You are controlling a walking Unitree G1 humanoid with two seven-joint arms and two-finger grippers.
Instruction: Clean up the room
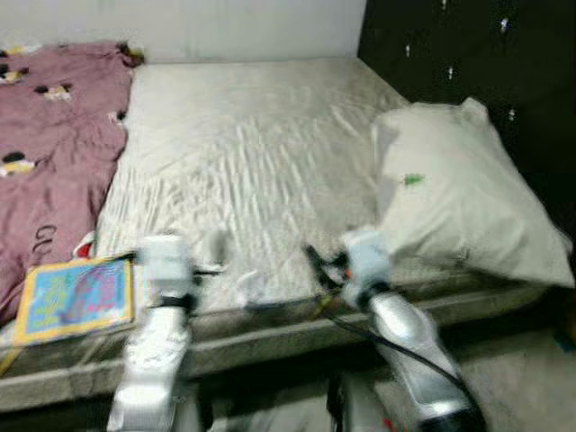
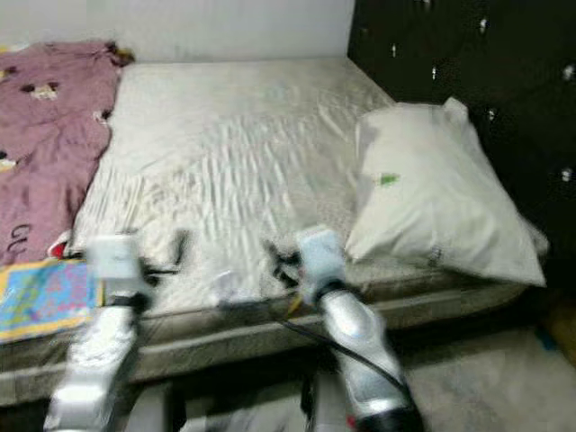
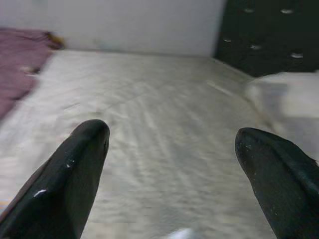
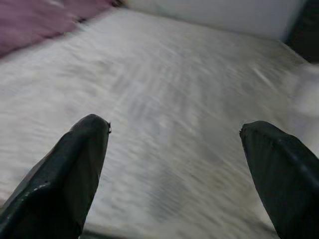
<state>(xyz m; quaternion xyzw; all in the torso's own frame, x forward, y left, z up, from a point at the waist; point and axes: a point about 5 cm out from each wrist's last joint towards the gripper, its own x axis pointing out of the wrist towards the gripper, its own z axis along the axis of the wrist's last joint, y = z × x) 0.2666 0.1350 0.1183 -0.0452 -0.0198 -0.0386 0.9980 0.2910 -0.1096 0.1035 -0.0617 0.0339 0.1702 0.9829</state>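
White pillow [image 1: 463,193] lengthwise along headboard [image 1: 468,54]

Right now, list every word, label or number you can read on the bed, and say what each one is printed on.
"GU": large dark letters on the pink blanket, cut off at its edge; the rest cannot be read.
Colourful book: cover lettering too blurred to read.
Pillow: a small green mark, too small to read.
Nothing else legible.
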